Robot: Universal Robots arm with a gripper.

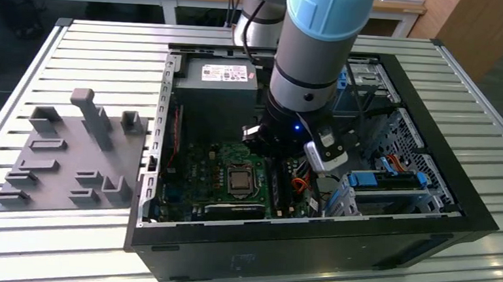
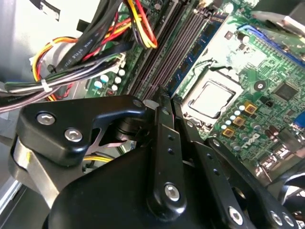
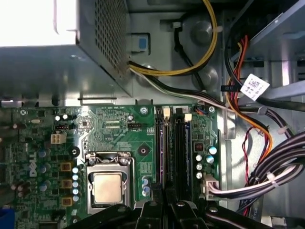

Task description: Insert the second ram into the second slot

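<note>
- In the second wrist view, the second ram is showing as a thin blue board seen edge-on. It is standing in the slot just beside the processor socket and running straight away from my gripper.
- My fingers are lying drawn together with only a sliver between them, their tips at the second ram's near end. Whether they are pinching it, I cannot tell.
- Dark memory slots are lying alongside the second ram on the motherboard. A bundle of black, red and yellow cables is crowding the board's edge beyond them.
- In the first wrist view, the second ram is lining up with my gripper. The memory slots are sitting just beside it, and more cables are hanging past the board's edge.
- A perforated metal power supply is bordering the board's far edge.
- In the exterior view, my arm is reaching down into the open computer case, which is lying on a slatted metal table.
- Light-blue drive brackets are sitting by the case's wall on the exterior view's right.
- A gray fixture tray is resting near the table's edge on the exterior view's left.
- Wooden furniture is standing behind the table.
</note>
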